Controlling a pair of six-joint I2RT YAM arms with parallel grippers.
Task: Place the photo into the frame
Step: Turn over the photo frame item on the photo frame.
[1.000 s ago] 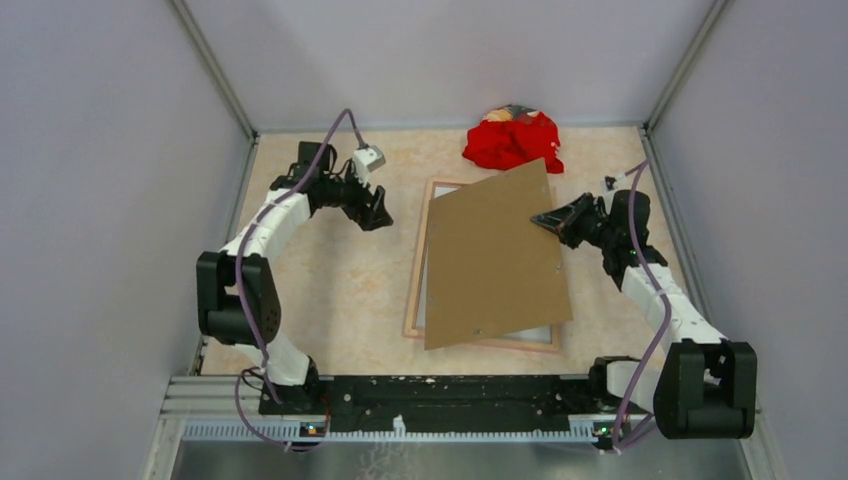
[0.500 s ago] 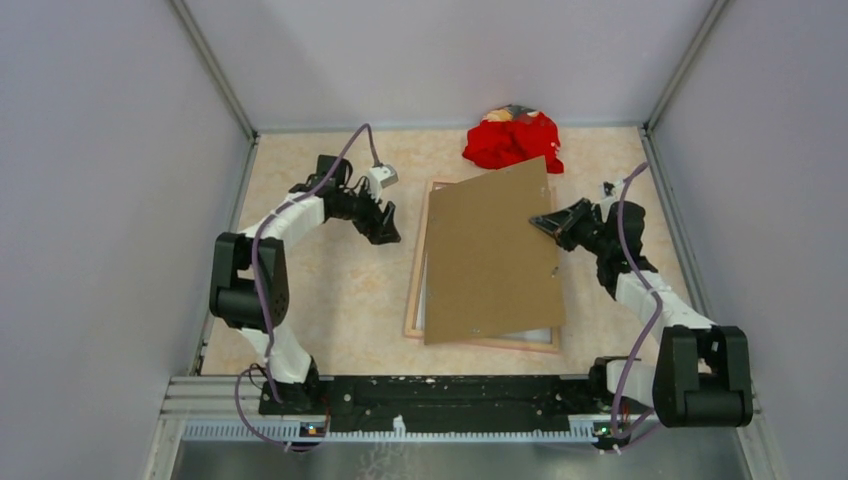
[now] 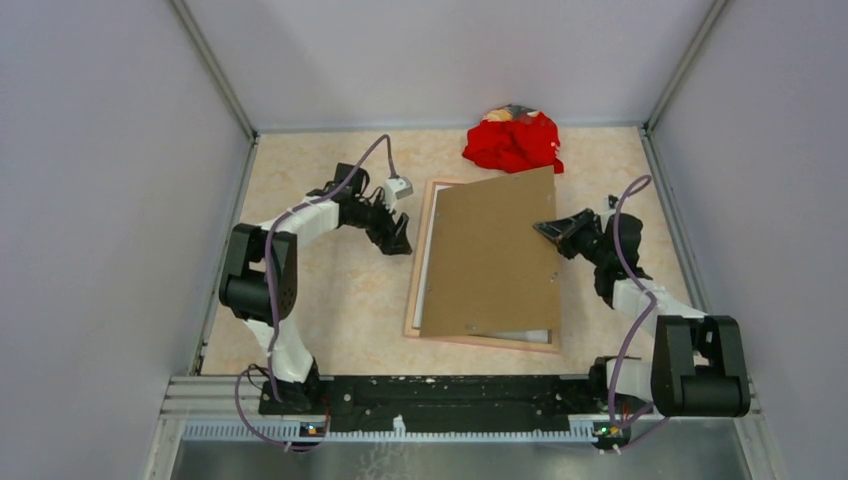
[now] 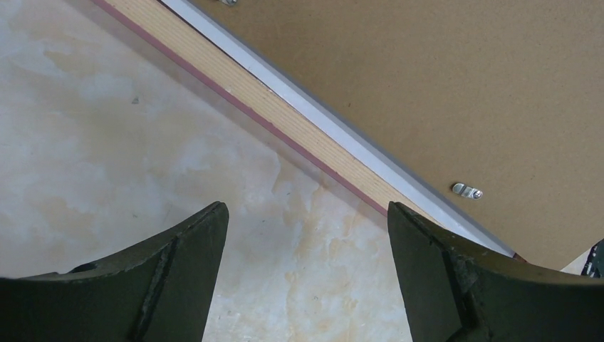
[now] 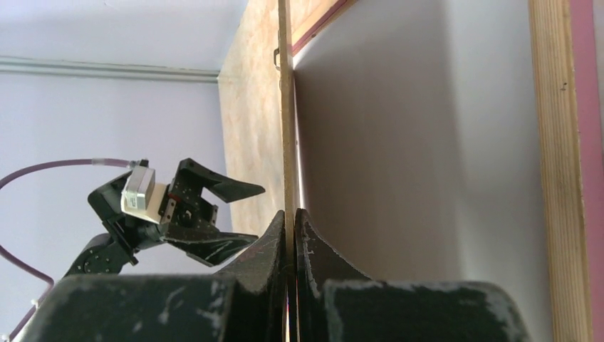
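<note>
The frame [image 3: 413, 290] lies back up on the table, its tan wood rail and pink edge in the left wrist view [image 4: 306, 132]. The brown backing board [image 3: 490, 255] hangs tilted over it. My right gripper [image 3: 545, 229] is shut on the board's right edge, seen edge-on between the jaws in the right wrist view [image 5: 290, 217]. A white sheet [image 3: 520, 335] shows under the board inside the frame; no printed photo side is visible. My left gripper [image 3: 399, 238] is open and empty, low over the table just left of the frame's left rail [image 4: 306, 242].
A red cloth heap [image 3: 512, 141] lies at the back, just beyond the frame's far right corner. Small metal clips [image 4: 466, 190] sit on the board. Enclosure walls stand on the left, right and back.
My left gripper has moved right, close to the frame's left rail. My right gripper has swung the backing board to line up more squarely over the frame.
</note>
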